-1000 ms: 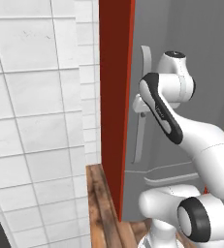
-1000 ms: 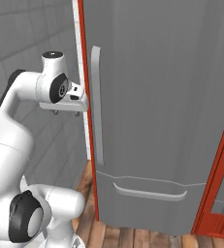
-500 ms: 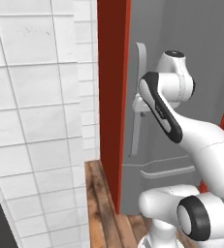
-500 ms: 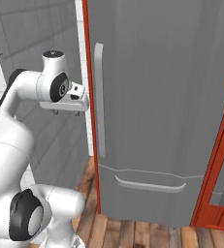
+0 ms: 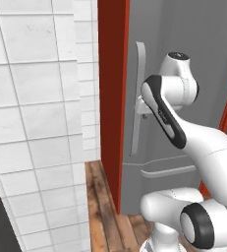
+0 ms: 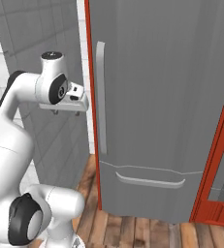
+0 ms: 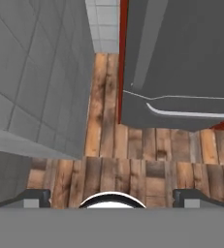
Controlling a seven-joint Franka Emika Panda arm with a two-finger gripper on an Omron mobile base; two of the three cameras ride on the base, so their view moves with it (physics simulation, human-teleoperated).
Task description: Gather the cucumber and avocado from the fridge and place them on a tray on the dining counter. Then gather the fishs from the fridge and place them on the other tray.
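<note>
— Jaws? I see the gripper (image 7: 111, 196) spread wide, holding nothing, pointing down at the wood floor (image 7: 133, 169).

— Fridge?

— Fridge (image 7: 181, 63) closed, at one o'clock in my hand view.

Grey fridge (image 5: 184, 59) shut, vertical handle (image 5: 138, 98) — claw (image 5: 142, 106) beside it, tiled wall (image 5: 36, 123) left
</note>
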